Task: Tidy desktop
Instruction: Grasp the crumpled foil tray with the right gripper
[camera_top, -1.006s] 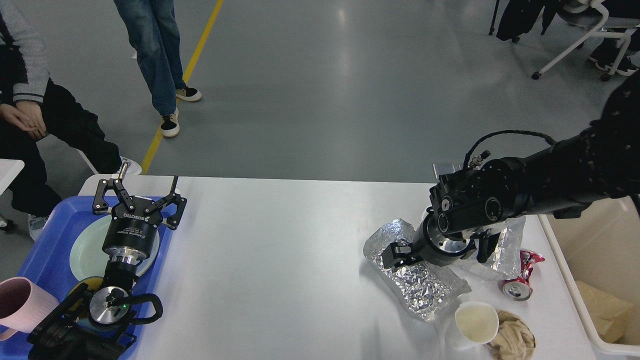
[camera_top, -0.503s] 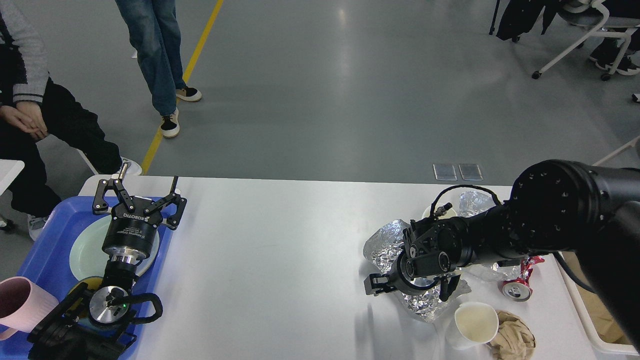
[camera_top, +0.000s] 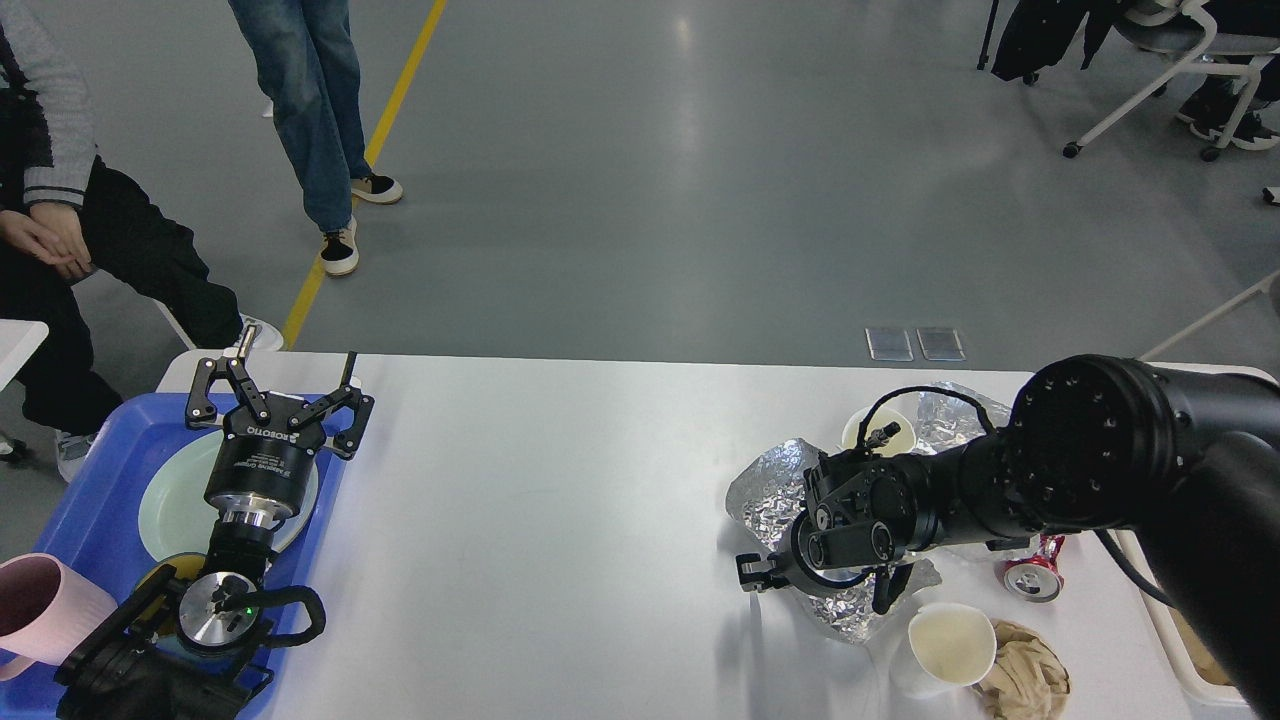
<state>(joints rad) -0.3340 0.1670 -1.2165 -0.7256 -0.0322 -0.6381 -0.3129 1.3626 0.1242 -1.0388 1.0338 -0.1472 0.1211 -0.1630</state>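
Right gripper (camera_top: 815, 588) hangs low over the crumpled foil (camera_top: 850, 600) at the right end of the desktop (camera_top: 540, 520), fingers pointing down. One finger shows at the foil's left edge, the other near its right side, so the jaws stand well apart, straddling the sheet; whether the tips touch it cannot be told. Nothing is held.

Risks, as judged from this position: the foil is thin and springy, and a pinch across its width may only crumple or tear a flap, leaving the rest on the desktop. A paper cup (camera_top: 950, 645) stands just beside the right finger; a sideways drift or a dragged foil edge could tip it. A crushed can (camera_top: 1035, 572) and a second cup (camera_top: 880, 432) lie near, partly hidden behind the arm, and could be swept.

Left gripper (camera_top: 280, 400) hovers over the plate (camera_top: 170, 505) in the blue tray (camera_top: 100, 500) at the left end, fingers spread, empty.
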